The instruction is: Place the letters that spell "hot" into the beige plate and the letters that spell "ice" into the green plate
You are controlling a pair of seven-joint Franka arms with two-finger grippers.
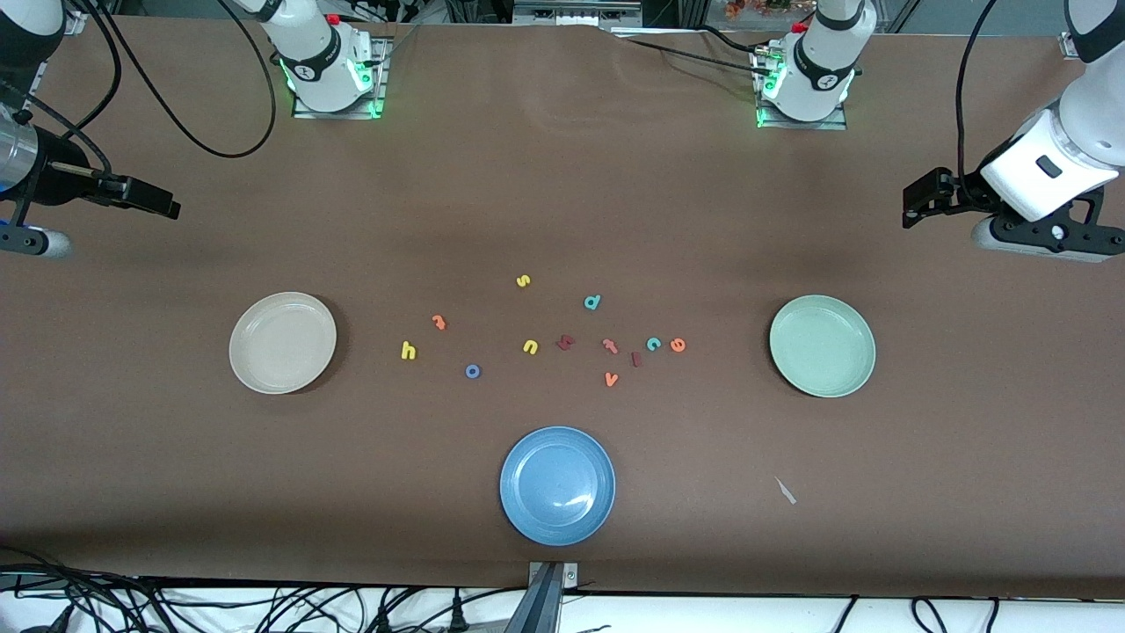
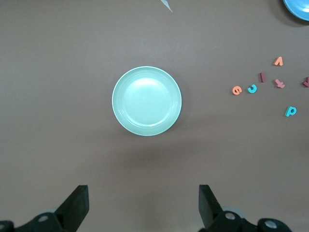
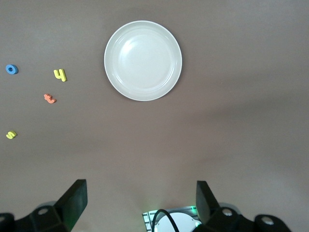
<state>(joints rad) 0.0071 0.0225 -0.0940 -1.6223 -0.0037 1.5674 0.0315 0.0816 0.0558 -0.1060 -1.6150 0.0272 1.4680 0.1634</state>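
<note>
The beige plate [image 1: 282,343] [image 3: 143,60] lies toward the right arm's end of the table, the green plate [image 1: 822,345] [image 2: 147,100] toward the left arm's end. Between them lie the yellow h [image 1: 408,351] [image 3: 60,75], blue o [image 1: 473,372] [image 3: 11,69], orange t [image 1: 439,322] [image 3: 49,98], dark red i [image 1: 635,359] [image 2: 262,77], teal c [image 1: 654,344] [image 2: 252,88] and orange e [image 1: 678,345] [image 2: 236,90]. High over the table's ends, the left gripper [image 1: 914,204] [image 2: 143,203] and right gripper [image 1: 163,204] [image 3: 141,200] hang open and empty.
A blue plate [image 1: 557,485] lies nearest the front camera. Other letters lie among the task's: yellow s [image 1: 523,281], yellow n [image 1: 530,346], teal d [image 1: 592,302], reddish t [image 1: 609,345], orange v [image 1: 611,380], a dark red letter [image 1: 565,342]. A paper scrap [image 1: 785,491] lies near the green plate.
</note>
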